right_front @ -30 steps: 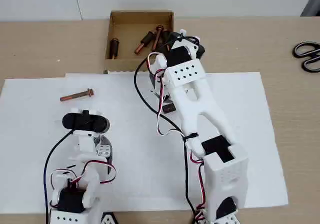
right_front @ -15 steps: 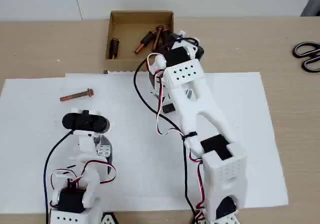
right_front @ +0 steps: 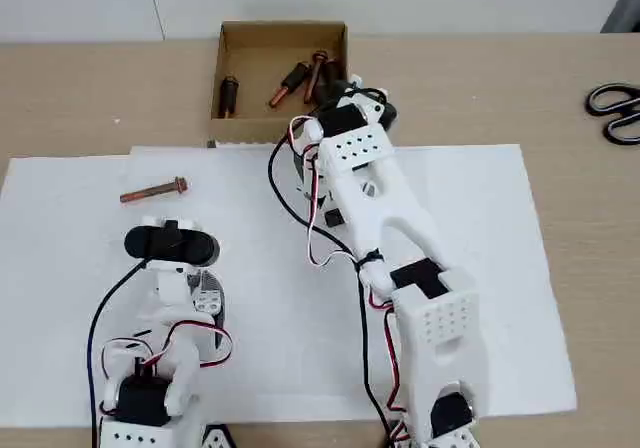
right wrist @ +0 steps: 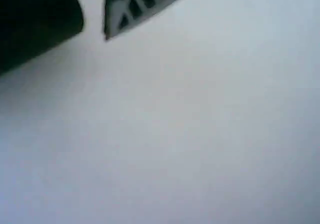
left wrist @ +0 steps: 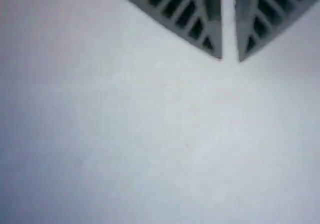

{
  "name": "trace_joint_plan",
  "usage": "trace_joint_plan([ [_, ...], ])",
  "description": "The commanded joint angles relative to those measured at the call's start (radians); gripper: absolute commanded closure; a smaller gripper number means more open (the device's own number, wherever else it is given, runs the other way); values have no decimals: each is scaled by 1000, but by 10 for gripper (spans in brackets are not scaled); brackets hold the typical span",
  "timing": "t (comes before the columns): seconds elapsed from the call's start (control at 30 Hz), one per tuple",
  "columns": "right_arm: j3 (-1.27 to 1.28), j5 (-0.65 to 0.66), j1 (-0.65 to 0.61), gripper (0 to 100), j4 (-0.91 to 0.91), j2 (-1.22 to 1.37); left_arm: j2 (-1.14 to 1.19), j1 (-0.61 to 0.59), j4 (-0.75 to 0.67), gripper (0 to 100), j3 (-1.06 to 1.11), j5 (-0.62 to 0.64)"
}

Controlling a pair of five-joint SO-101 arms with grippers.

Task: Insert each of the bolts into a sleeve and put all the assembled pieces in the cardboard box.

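One loose copper bolt (right_front: 153,190) lies on the white paper (right_front: 480,228), left of centre. My left gripper (left wrist: 230,59) is shut with nothing in it, just above bare paper, and in the high view it (right_front: 207,293) sits near the front left, well short of the bolt. My right arm stretches up the middle, with its gripper (right_front: 318,178) low over the paper just in front of the cardboard box (right_front: 282,36). A black sleeve (right wrist: 35,24) shows close beside that gripper. Whether it is gripped is hidden. Bolts in sleeves (right_front: 290,80) lie inside the box.
Black scissors (right_front: 615,108) lie on the wooden table at the far right. The box stands at the table's back, touching the paper's far edge. Bare paper stretches between the two arms and to the right of the right arm.
The right arm has swung a little to the left and toward the box. The left arm and the loose bolt have stayed where they were.
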Motion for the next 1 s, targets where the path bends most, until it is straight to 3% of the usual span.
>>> trace_joint_plan([
  [0.0, -48, -6, -2, 790, -16, 5, -9, -5, -20, 993, -7, 5],
  [0.7, -48, -6, 111, 791, -7, 87, -9, -5, -20, 993, -7, 5],
  [0.77, -48, -5, 111, 824, -5, 85, -9, -5, -20, 993, -7, 5],
  [0.9, -48, -5, 111, 984, -7, 85, -9, -6, -20, 993, -7, 5],
  [0.97, -48, -5, 111, 983, -5, 85, -9, -6, -20, 993, -7, 5],
])
